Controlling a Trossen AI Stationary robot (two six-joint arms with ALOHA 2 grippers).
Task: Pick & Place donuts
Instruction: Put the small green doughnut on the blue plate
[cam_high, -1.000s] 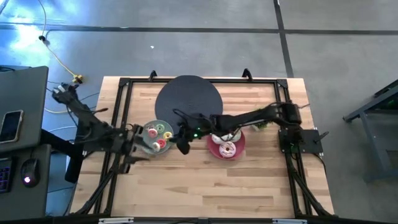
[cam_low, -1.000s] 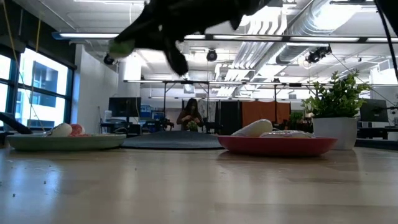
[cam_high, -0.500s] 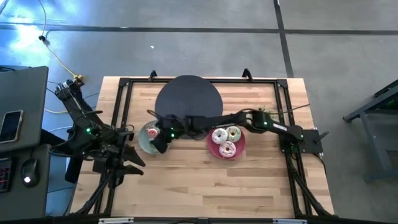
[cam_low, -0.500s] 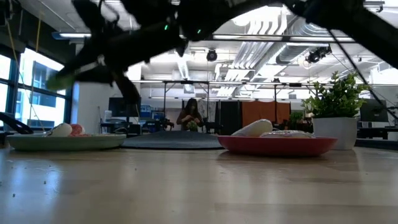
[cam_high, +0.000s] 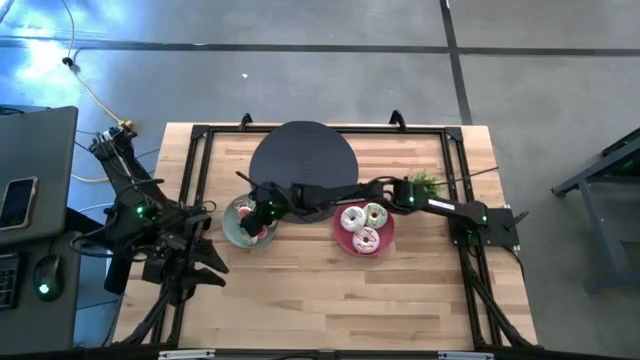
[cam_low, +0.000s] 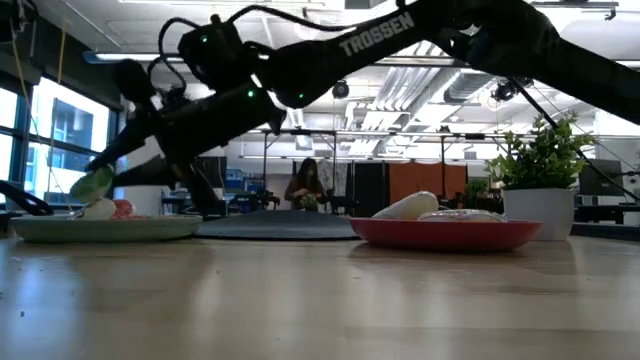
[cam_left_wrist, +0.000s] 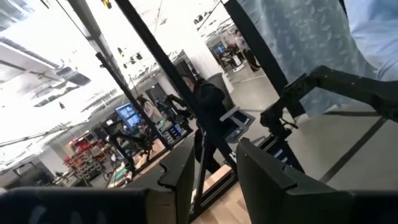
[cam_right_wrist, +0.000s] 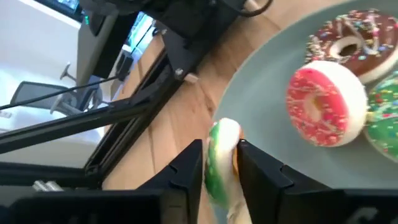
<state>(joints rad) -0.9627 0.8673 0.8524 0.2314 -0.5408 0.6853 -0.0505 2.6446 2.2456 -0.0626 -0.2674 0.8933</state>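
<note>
My right gripper (cam_high: 262, 214) has reached across to the grey-green plate (cam_high: 232, 228) and is shut on a small green-iced donut (cam_right_wrist: 222, 146), which hangs just above the plate's rim (cam_low: 93, 185). On that plate lie a chocolate donut (cam_right_wrist: 348, 38), a pink donut (cam_right_wrist: 325, 102) and a green donut (cam_right_wrist: 387, 118). The pink plate (cam_high: 385, 238) carries three larger donuts (cam_high: 352, 217). My left gripper (cam_high: 198, 265) is open at the table's left edge, off the plates, its fingers (cam_left_wrist: 177, 177) tipped up toward the room. My right gripper pinches the green-iced donut edge-on, by its rim (cam_right_wrist: 219, 171), between the two fingers (cam_right_wrist: 189, 168). The fingers slant down from the table's right side. The donut stands on edge between them, lifted clear above the grey-green plate.
A black round mat (cam_high: 302, 160) lies at the table's far middle. A potted plant (cam_high: 425, 185) stands behind the pink plate. Black frame rails (cam_high: 200, 180) run along the table's sides. Bare wood (cam_high: 330, 295) spreads across the near half. A person (cam_low: 305, 185) stands far back in the room.
My right gripper has swung from between the two plates toward the table's left, over the grey-green plate, and come down, carrying the green-iced donut. My left gripper has drawn back from the grey-green plate toward the table's left near corner.
</note>
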